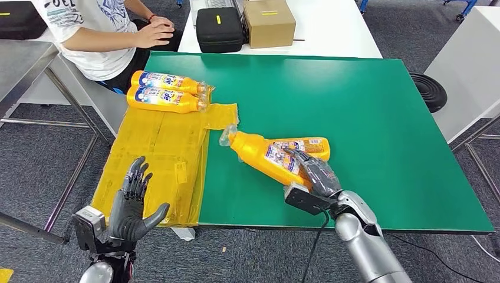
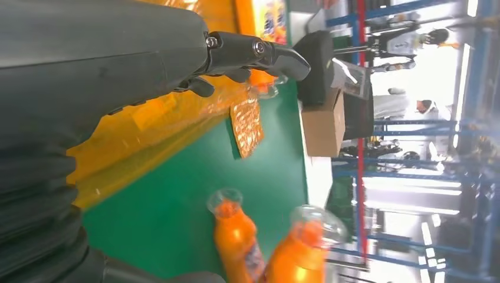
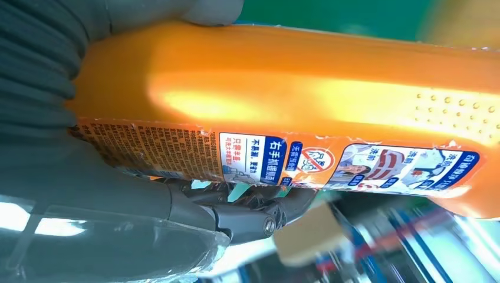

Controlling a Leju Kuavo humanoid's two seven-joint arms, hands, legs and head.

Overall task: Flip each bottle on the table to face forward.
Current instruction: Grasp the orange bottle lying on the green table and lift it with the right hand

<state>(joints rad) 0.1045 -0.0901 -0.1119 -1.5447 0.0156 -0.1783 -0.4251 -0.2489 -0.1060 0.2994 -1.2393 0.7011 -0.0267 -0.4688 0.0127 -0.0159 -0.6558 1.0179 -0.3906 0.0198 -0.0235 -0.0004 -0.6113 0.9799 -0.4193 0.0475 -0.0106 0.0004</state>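
Head view: green table (image 1: 365,106), grey floor (image 1: 35,159)

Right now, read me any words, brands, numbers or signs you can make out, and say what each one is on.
"右手抓握瓶" on the back label of the bottle held by the right hand.
A red no-entry style sign on that label.
Fine print on it: too small.
Front labels of the two far bottles: blurred.
Shirt print: cut off.

two orange bottles (image 1: 168,91) side by side on yellow sheet (image 1: 159,159) | third bottle (image 1: 265,156) – tilted, label-side up – held in right hand above green mat (image 1: 354,118)
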